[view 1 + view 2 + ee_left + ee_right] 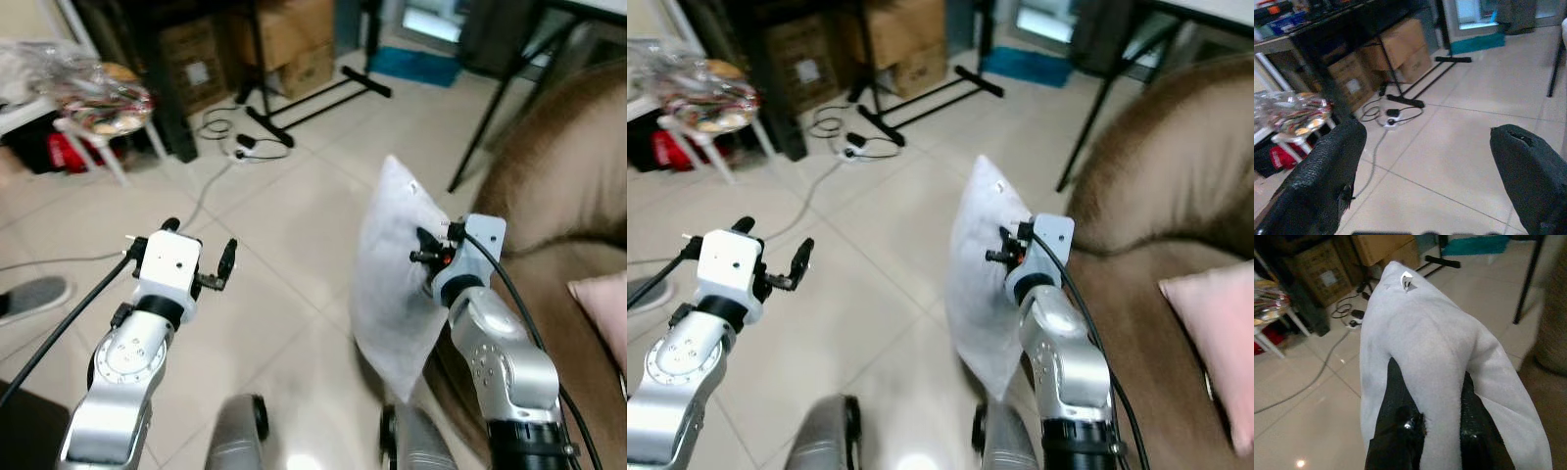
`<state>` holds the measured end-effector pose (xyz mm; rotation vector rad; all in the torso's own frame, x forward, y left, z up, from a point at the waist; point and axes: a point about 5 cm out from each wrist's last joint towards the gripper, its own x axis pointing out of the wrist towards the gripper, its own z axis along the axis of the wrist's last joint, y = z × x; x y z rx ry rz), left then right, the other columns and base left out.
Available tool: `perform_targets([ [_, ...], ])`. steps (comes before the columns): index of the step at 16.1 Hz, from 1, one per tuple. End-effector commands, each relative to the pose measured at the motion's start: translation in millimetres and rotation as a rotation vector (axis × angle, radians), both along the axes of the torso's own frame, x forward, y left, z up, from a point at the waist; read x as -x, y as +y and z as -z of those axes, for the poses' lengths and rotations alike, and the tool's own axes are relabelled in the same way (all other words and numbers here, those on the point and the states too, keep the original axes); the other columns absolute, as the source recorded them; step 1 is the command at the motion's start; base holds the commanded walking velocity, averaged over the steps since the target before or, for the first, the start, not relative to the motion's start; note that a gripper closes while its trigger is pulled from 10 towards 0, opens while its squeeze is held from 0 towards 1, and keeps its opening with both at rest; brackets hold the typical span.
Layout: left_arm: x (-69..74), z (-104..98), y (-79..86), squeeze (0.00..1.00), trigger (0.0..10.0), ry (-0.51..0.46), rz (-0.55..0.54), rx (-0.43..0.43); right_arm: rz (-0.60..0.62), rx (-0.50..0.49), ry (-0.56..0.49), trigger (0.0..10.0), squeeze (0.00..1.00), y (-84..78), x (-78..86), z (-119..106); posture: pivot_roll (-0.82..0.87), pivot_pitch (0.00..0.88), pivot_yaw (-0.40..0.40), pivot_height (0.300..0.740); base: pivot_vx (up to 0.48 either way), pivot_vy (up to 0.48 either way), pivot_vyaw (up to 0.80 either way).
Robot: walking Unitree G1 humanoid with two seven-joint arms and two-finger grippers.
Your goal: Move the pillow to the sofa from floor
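Observation:
A white pillow [397,274] hangs upright in the air over the tiled floor, just left of the brown sofa [568,196]. My right gripper [427,257] is shut on the pillow, and its black fingers [1393,406] pinch a fold of the white fabric [1435,352]. Held up at the left, my left gripper [201,257] is open, with nothing between its black fingers [1327,166]. A pink cushion [1215,333] lies on the sofa seat at the right.
Cardboard boxes [294,39] stand under a dark desk at the back. A black stand base [313,98] and a cable with a plug strip [245,147] lie on the tiles. A white stool [98,117] with wrapped items is far left. A table leg [490,108] slants beside the sofa.

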<state>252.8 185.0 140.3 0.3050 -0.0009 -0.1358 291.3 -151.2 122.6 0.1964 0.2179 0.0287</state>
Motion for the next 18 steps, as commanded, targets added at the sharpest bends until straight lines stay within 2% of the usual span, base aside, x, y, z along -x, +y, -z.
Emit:
perform_targets([
  [1, 0.7, 2.5, 1.8, 0.24, 10.0, 0.011, -0.006, -0.012, -0.005, -0.001, -0.071, 10.0, 0.00, 2.1, -1.2, -16.9, -0.03, 0.000, 0.045, 0.701, 0.000, 0.000, 0.00],
  [5, 1.1, 3.0, -0.8, 0.23, 10.0, 0.011, 0.006, -0.004, 0.002, 0.000, -0.071, 10.0, 0.00, 1.7, -0.5, -18.0, -0.04, 0.000, 0.051, 0.740, 0.000, 0.000, 0.00],
  [8, 0.5, 1.8, 0.1, 0.18, 10.0, 0.005, 0.008, -0.004, 0.022, 0.004, -0.083, 10.0, 0.00, -2.8, -1.9, -22.4, -0.04, 0.000, 0.053, 0.740, 0.000, 0.000, 0.00],
  [12, 0.4, 2.6, -1.4, 0.18, 10.0, 0.006, 0.026, -0.014, 0.033, 0.003, -0.084, 10.0, 0.00, -4.1, -0.3, -21.7, -0.04, 0.000, 0.063, 0.740, 0.000, 0.000, 0.00],
  [15, -0.3, 2.4, -3.3, 0.18, 10.0, 0.006, 0.046, -0.014, 0.040, 0.019, -0.124, 10.0, 0.00, -5.0, 1.6, -24.7, -0.05, 0.000, 0.073, 0.740, 0.000, 0.000, 0.00],
  [18, -2.2, 1.0, -4.6, 0.18, 10.0, -0.001, 0.053, -0.011, 0.077, -0.009, -0.144, 10.0, 0.00, -11.8, -2.9, -33.5, -0.05, 0.000, 0.072, 0.740, 0.000, 0.000, -0.79],
])
